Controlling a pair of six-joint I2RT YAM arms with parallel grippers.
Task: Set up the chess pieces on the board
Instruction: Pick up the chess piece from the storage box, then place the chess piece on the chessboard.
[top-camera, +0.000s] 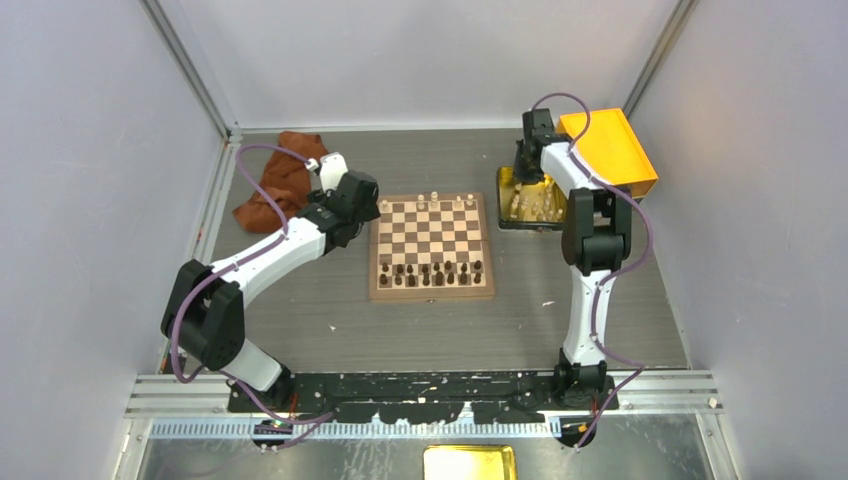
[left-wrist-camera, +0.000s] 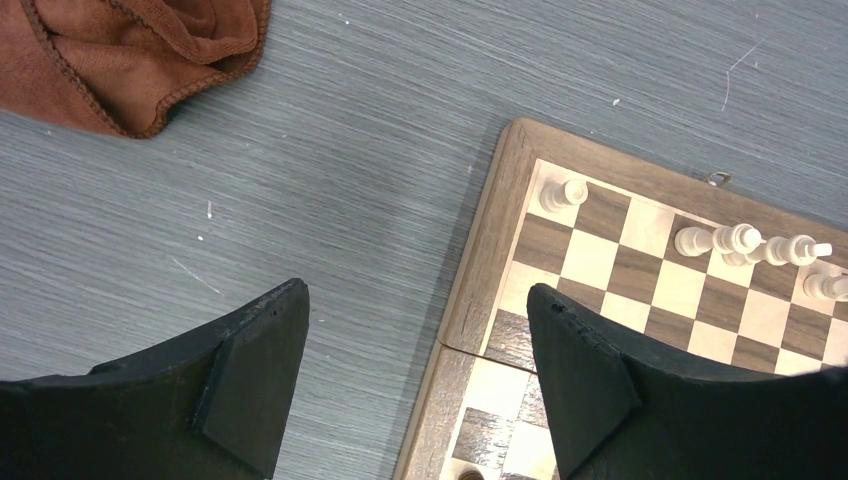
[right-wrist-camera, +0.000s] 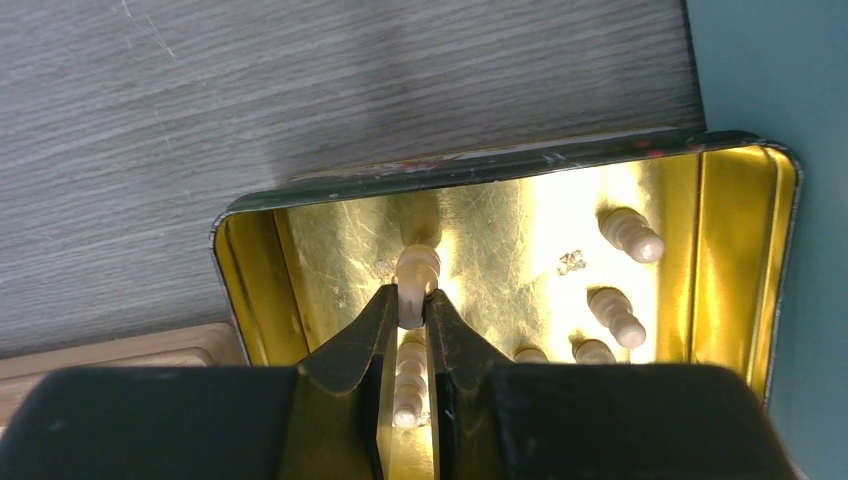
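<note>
The right gripper (right-wrist-camera: 412, 302), pinching a cream chess piece (right-wrist-camera: 417, 265) in the tray (right-wrist-camera: 480, 170), sits just off the far right corner of the board (top-camera: 432, 236); the open left gripper (left-wrist-camera: 415, 292) hangs over its far left corner.

The board (top-camera: 432, 247) lies mid-frame on the worktop (top-camera: 330, 320), with chess pieces (top-camera: 440, 203) along its upper row and the opposing chessmen (top-camera: 435, 272) along its lower rows. A cloth (top-camera: 280, 185) lies upper left. The tray (right-wrist-camera: 480, 170) sits right of the board, a box (top-camera: 608, 150) at its upper right. My right hand (right-wrist-camera: 412, 300) is in the tray, my left hand (left-wrist-camera: 415, 300) over the board's left edge.
</note>
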